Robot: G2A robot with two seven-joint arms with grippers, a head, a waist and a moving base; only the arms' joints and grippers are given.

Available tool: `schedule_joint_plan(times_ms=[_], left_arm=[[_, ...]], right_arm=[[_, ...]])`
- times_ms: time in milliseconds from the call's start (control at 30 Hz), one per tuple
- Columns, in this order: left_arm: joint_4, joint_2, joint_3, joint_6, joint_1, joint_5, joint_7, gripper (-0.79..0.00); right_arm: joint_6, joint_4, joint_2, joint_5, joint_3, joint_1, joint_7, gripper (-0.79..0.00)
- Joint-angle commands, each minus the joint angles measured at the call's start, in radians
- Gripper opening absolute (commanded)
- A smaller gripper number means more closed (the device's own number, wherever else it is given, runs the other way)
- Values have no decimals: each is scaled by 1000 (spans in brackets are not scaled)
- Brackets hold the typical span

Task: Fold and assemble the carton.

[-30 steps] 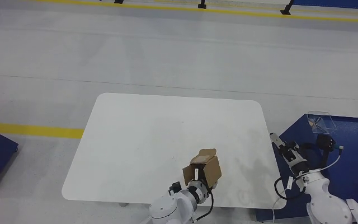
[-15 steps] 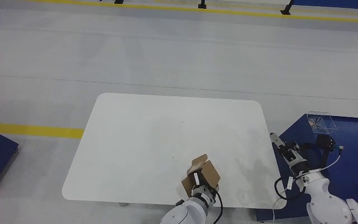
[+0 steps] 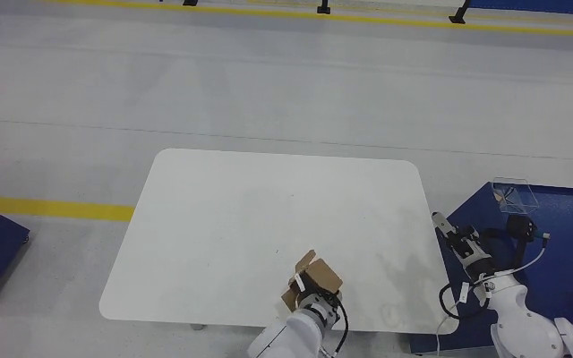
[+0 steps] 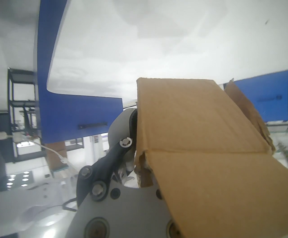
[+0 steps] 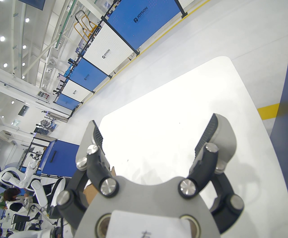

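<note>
- Left gripper (image 3: 305,288) clamps the carton (image 3: 315,273), tilted, over the table's (image 3: 224,224) 6 o'clock edge.
- Right gripper (image 5: 155,123), jaws wide and empty, off the table at 4 o'clock, beside a blue stand (image 3: 546,210).

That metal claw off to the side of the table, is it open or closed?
Open. The right gripper has its fingers spread wide apart, with bare white table showing between them and nothing held.

A large industrial hall; pale floor (image 3: 269,80) with yellow lines (image 3: 63,209); blue and white panels (image 5: 144,24); high ceiling lamps (image 5: 27,20); other robots (image 5: 33,166).
</note>
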Motion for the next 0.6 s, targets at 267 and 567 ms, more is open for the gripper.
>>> schedule_joint_plan(times_ms=[267, 567], left_arm=[[70, -70, -47, -466, -107, -355, 165, -785], [214, -126, 32, -748, -155, -307, 128, -785]], right_arm=[[0, 0, 0, 0, 0, 0, 0, 0], [0, 0, 0, 0, 0, 0, 0, 0]])
